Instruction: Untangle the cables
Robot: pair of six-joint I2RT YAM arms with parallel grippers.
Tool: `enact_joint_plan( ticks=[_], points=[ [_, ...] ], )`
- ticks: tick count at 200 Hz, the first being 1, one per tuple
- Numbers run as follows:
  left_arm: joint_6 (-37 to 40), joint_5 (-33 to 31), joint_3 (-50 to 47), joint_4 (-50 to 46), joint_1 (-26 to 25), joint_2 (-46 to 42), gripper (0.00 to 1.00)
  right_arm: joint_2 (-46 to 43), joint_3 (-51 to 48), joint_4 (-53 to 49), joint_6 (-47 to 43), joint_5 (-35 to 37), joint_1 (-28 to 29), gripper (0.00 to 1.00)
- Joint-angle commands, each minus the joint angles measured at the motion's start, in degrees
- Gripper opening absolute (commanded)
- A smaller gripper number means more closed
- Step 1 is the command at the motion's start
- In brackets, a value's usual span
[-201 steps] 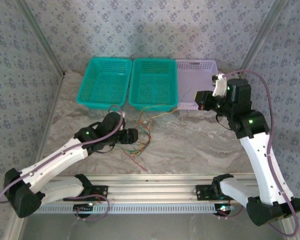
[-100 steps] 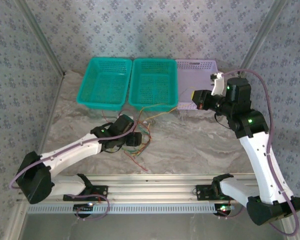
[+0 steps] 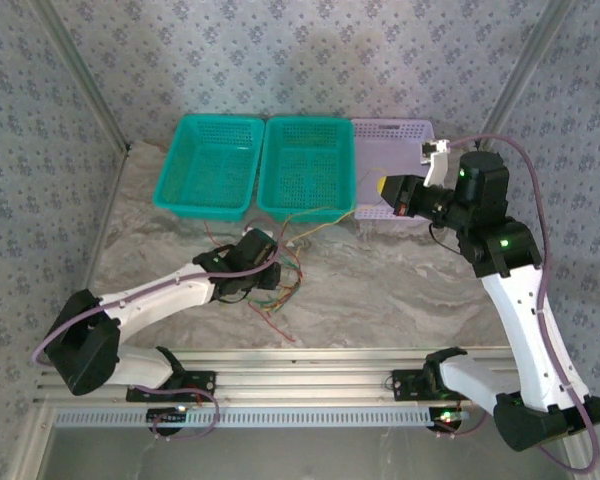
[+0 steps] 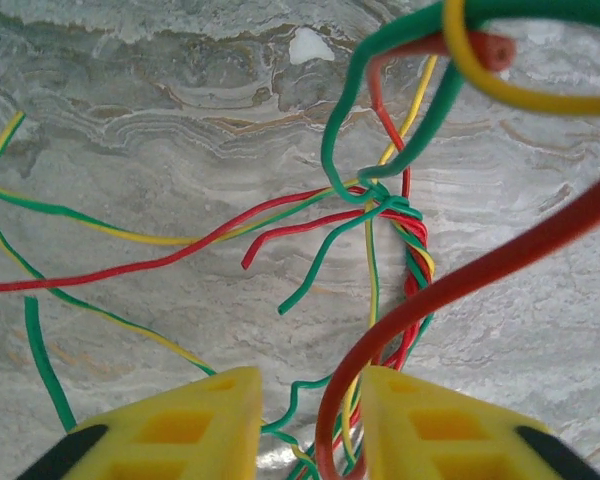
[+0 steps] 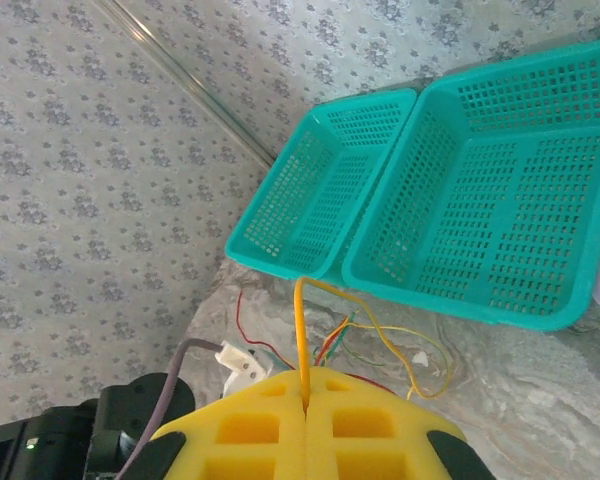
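Left arm (image 3: 160, 295) swung in over the tangle; right arm (image 3: 520, 290) edged left.
Left gripper (image 4: 310, 388) has narrowed since a second ago, but we see a gap between its fingers, with red and green strands running through it and nothing clamped. Right gripper (image 5: 303, 392) is pressed together on a yellow wire (image 5: 301, 340) leading back to the cables (image 3: 278, 282), which lie on the table (image 3: 410, 290) before the middle basket (image 3: 306, 121). We judge that pulling the knot (image 4: 382, 200) apart comes next.

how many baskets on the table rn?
3, in a row along the far edge: left teal basket, middle teal basket and lilac basket on the right. The right arm covers part of the lilac one; nothing suggests another is hidden.
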Motion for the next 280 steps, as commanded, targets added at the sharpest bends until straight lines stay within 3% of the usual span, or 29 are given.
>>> enact_joint_plan(
  ticks=[1, 46, 63, 92, 127, 182, 223, 280],
  points=[
    [-0.3, -1.6, -0.7, 1.5, -0.5, -0.4, 0.24, -0.7, 1.6, 1.4, 1.2, -2.0, 0.3, 0.0],
    [-0.4, -2.2, -1.2, 1.7, -0.5, -0.4, 0.11, -0.7, 2.1, 1.5, 1.6, -2.6, 0.2, 0.0],
    [-0.4, -2.4, -1.5, 1.9, -0.5, -0.7, 0.0, -0.7, 2.2, 1.2, 1.6, -2.6, 0.2, 0.0],
    [-0.6, -3.1, -1.4, 0.4, -0.5, -2.6, 0.0, -1.4, 2.6, -0.9, 1.2, 2.1, -0.3, 0.0],
    [0.1, -5.8, -2.0, -5.2, 0.6, -10.4, 0.0, -4.5, 0.5, -2.5, 2.3, 9.0, -5.3, 0.0],
    [1.0, -4.0, -2.4, -12.4, 9.0, -20.6, 0.0, -7.4, -2.2, -4.0, 3.7, 16.9, -10.4, 0.0],
    [1.2, -3.0, 1.4, -16.2, 13.2, -19.6, 0.0, -8.2, -3.2, -5.6, 4.2, 19.7, -12.4, 0.0],
    [1.8, -2.1, 5.0, -23.5, 15.3, -19.4, 0.0, -11.3, -3.6, -7.7, 2.1, 24.0, -12.8, 0.0]
  ],
)
